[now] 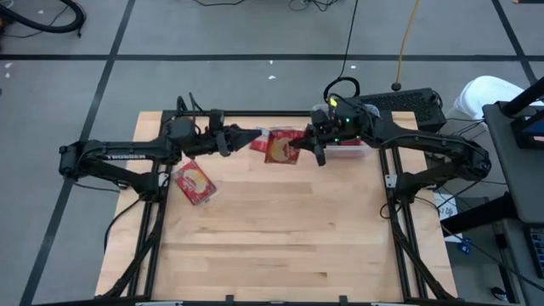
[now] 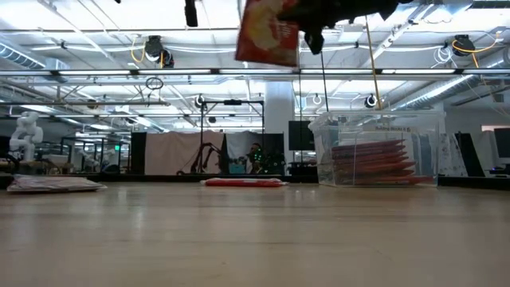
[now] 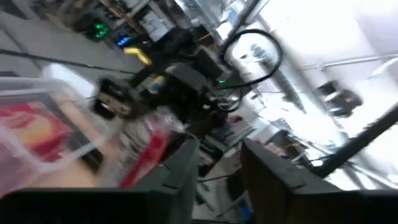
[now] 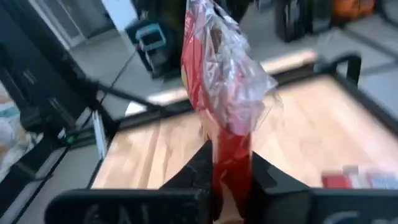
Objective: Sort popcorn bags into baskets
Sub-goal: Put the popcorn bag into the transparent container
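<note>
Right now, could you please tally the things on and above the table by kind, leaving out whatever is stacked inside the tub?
Popcorn bag held aloft: 1
Popcorn bags lying loose: 2
Clear plastic tub: 1
Total: 4

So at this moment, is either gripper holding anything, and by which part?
The right gripper pinches a red popcorn bag by one end, lifted off the table. The left gripper is open, holding nothing.

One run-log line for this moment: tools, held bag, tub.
right tool: shut on popcorn bag, raised | left tool: open, empty, beside it | tub: holds bags | loose bag on table
</note>
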You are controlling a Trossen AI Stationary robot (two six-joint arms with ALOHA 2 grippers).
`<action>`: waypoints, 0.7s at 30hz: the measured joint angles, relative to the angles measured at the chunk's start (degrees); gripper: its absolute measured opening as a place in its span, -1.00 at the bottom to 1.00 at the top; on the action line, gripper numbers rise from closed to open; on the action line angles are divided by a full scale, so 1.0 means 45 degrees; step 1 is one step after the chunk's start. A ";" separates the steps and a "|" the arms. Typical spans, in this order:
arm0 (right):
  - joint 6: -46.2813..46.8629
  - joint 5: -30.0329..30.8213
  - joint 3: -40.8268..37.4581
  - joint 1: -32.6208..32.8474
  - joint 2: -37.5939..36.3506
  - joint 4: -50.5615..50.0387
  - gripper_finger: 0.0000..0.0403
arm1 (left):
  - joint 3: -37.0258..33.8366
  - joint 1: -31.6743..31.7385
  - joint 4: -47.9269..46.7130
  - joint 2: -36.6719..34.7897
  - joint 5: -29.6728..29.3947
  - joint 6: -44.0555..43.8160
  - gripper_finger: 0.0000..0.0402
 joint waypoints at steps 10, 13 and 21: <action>0.0004 -0.2524 -0.0005 -0.0393 -0.0461 -0.4686 -0.93 | 0.4118 0.1129 -0.8497 0.0735 0.0272 0.3078 0.19; 0.0001 -0.2613 -0.0001 -0.0383 -0.0440 -0.5514 -0.93 | 0.5306 0.1406 -0.9485 0.1740 0.1572 0.3476 0.28; -0.0269 -0.2593 0.0000 -0.0391 -0.0408 -0.6696 -0.92 | 0.6747 0.1263 -0.9753 0.4627 0.3389 0.4319 0.34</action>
